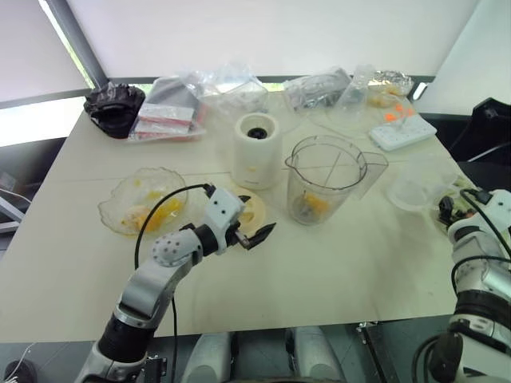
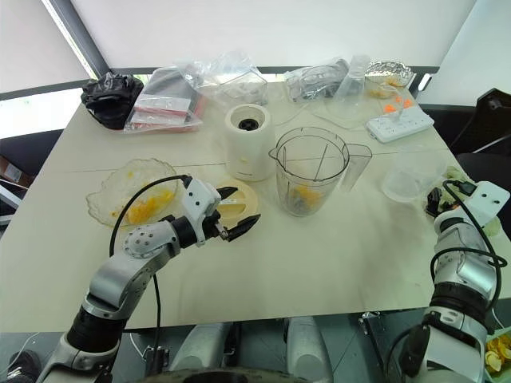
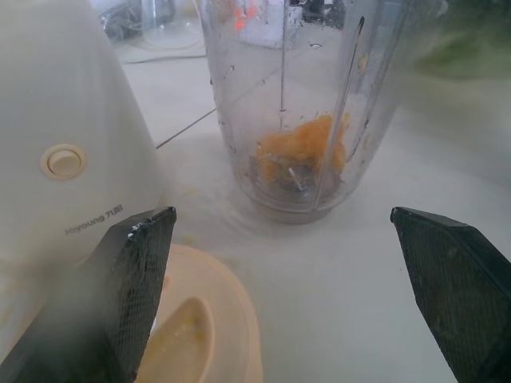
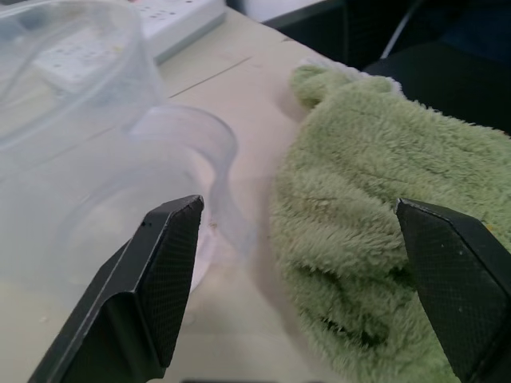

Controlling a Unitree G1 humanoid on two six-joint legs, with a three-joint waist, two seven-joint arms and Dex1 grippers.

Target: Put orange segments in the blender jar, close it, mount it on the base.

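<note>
The left claw [image 1: 254, 237] stood spread wide and empty, hovering over the cream lid [image 3: 209, 319] on the desk [image 1: 335, 263], its forearm reaching in low toward the blender jar [image 1: 326, 179]. The right claw [image 4: 295, 279] gaped wide too, holding nothing, between a clear cup [image 4: 96, 159] and the green cloth [image 4: 375, 215]. Orange segments [image 3: 303, 145] lay in the jar's bottom, beside the base [image 1: 256, 149].

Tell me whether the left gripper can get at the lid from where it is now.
Probably yes. The left gripper hangs open right over the cream lid, which lies flat on the table beside the base. Nothing lies between them, though the base stands close behind the lid.
</note>
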